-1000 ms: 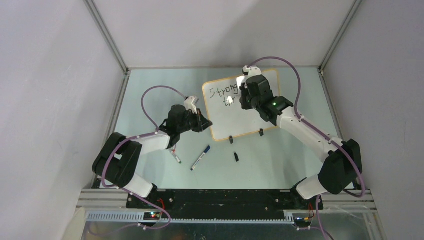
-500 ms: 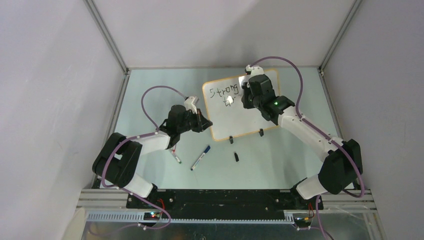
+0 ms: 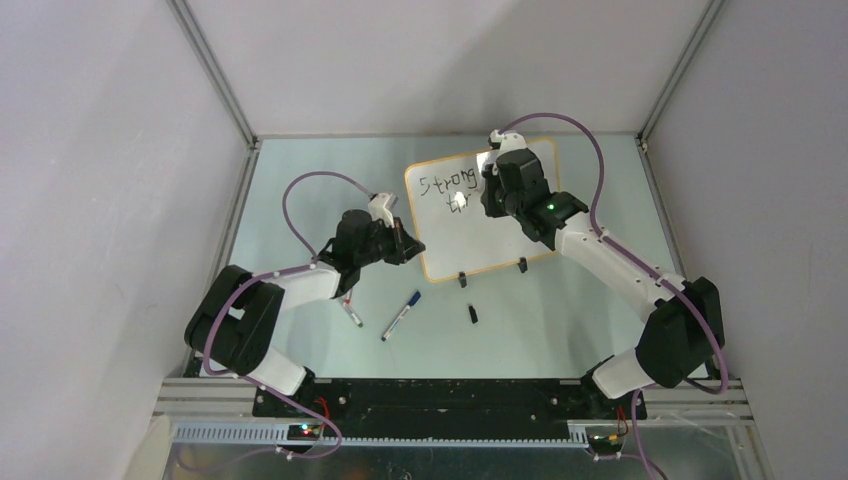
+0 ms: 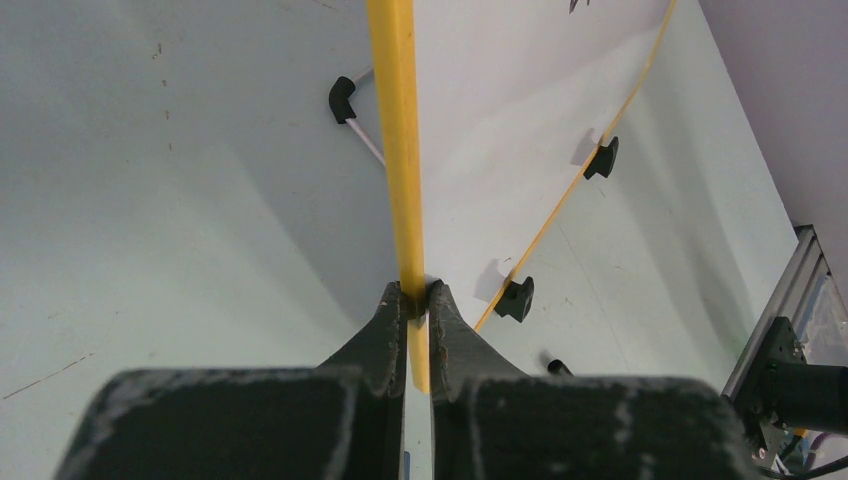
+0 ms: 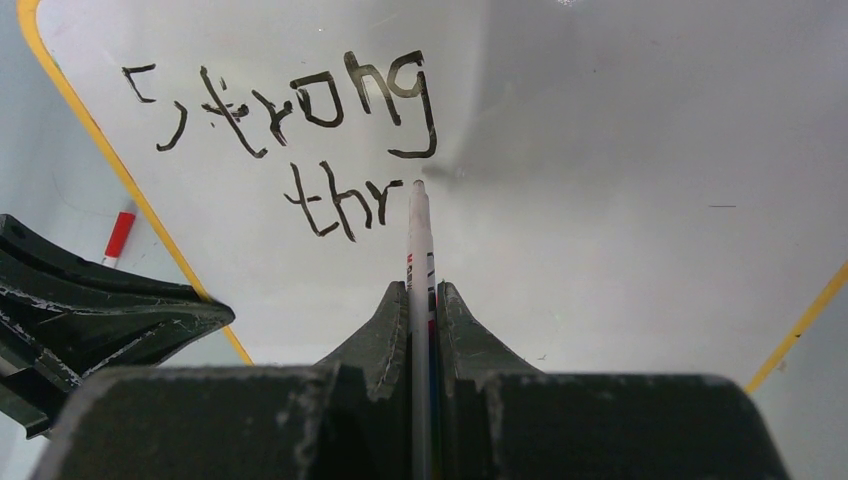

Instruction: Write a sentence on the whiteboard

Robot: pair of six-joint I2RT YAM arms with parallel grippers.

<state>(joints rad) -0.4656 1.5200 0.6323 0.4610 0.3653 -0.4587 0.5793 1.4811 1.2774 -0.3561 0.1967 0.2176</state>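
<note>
Since a second ago the right arm's wrist has drawn slightly to the right. The left arm, the board and the loose things on the desk (image 3: 300,180) have kept their places.

The board stands toward the back of the desk, right of centre, on its two black feet. The left gripper (image 4: 419,293) is clamped on the orange-yellow rim of its left edge, and the rim runs straight between the fingers. The right gripper (image 5: 421,288) hangs over the board's upper middle, shut tight on a marker (image 5: 419,240) that points away from the wrist camera.

The sentence (image 5: 300,110) sits in the board's upper left. It reads "Strong", with "thr" on a second line beneath and a little to the right. The marker's tip is at the board just right of the "r", under the tail of the "g".

On the desk in front of the board lie a blue-capped pen (image 3: 401,315), a red-tipped pen (image 3: 351,312) nearer the left arm, and a small black cap (image 3: 472,313).
</note>
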